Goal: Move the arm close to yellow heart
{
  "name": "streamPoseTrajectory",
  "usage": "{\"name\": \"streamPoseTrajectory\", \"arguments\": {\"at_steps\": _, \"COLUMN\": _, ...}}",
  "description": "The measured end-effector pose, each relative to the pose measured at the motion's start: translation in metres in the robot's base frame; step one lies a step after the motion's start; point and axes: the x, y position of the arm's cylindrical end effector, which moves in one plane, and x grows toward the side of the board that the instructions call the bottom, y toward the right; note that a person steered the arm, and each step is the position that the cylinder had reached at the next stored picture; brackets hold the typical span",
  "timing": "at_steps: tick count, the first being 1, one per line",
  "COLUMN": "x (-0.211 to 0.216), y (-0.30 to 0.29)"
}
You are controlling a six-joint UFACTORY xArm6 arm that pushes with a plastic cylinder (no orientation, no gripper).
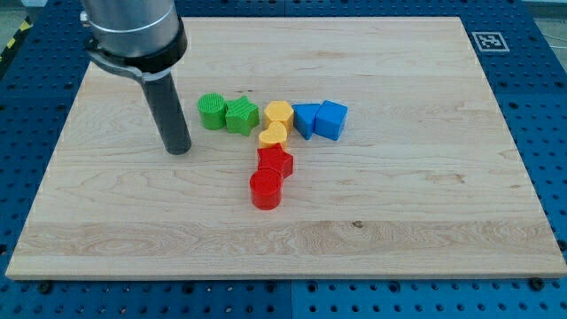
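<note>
Clustering at mid-board in a rough T, the blocks are seen with the red cylinder [265,190] nearest the view's bottom, the red star [275,160] touching above it, then the yellow heart [273,136] below a yellow hexagon [278,113]. Flanking are a green cylinder [211,112], green star [240,116] and two blue blocks [320,120]. No fingers are fitted, so nothing is held; my tip [178,149] is planted on bare wooden board [425,221], apart from the heart, at the view's left. A rightward approach is judged necessary.
</note>
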Motion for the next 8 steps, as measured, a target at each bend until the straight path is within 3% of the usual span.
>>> {"name": "streamPoseTrajectory", "arguments": {"at_steps": 2, "x": 0.033, "y": -0.001}}
{"name": "streamPoseTrajectory", "arguments": {"at_steps": 8, "x": 0.054, "y": -0.001}}
